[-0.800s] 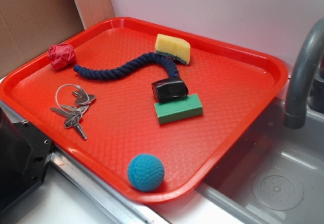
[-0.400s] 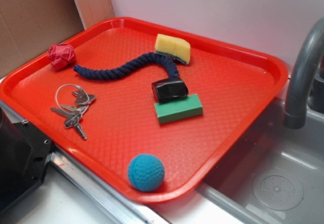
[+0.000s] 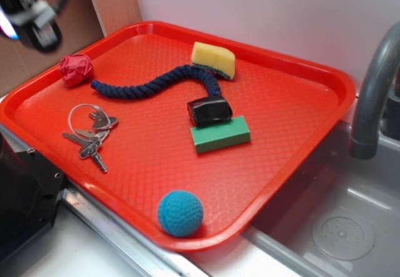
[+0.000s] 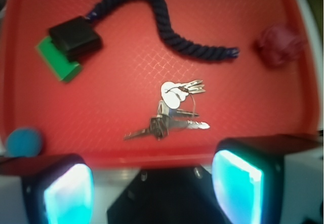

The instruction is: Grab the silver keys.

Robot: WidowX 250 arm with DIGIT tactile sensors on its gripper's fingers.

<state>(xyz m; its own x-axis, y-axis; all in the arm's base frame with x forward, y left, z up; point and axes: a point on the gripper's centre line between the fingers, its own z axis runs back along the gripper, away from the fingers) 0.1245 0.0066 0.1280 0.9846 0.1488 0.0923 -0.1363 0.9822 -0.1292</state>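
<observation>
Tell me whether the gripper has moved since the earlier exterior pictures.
Yes. The gripper was out of the exterior view before; now it shows at the top left corner, above the crumpled red ball and beyond the red plastic tray's far-left rim.

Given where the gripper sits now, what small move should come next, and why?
Probably descend toward the silver keys, shifting slightly forward. The gripper is open and high above the red tray; in the wrist view the keys lie just ahead of its fingers, untouched.
</observation>
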